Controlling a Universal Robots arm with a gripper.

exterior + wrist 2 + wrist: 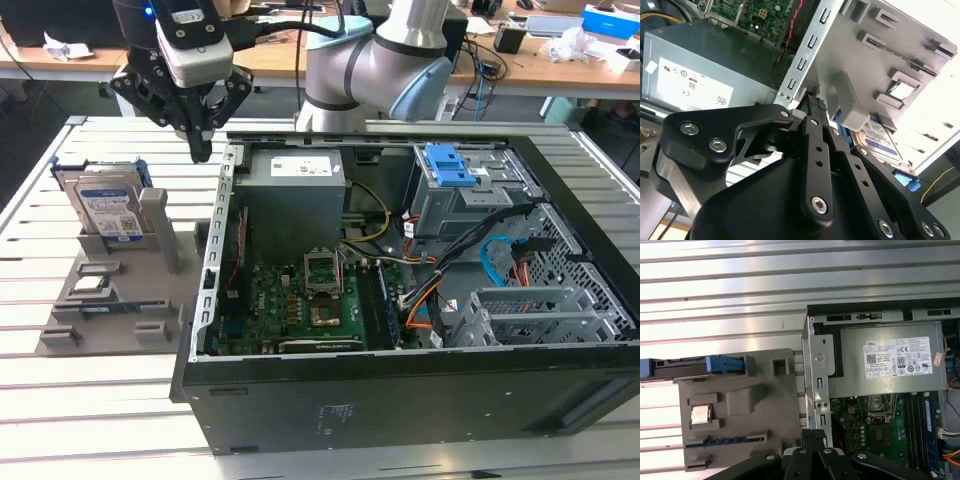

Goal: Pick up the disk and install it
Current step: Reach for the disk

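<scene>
Slatted bench [100,420], workshop setting: disk [108,208] upright in grey holder [110,310] just beside open computer case [400,400]; hand [203,152], fingers [201,138] together, empty, above case's disk-side rim; a good grasp likely needs fingers parted and centred over disk's top edge.

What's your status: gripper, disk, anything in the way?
Gripper shut, empty, hovering between grey holder and case. Disk upright in holder, untouched. Holder's post close beside disk.
</scene>
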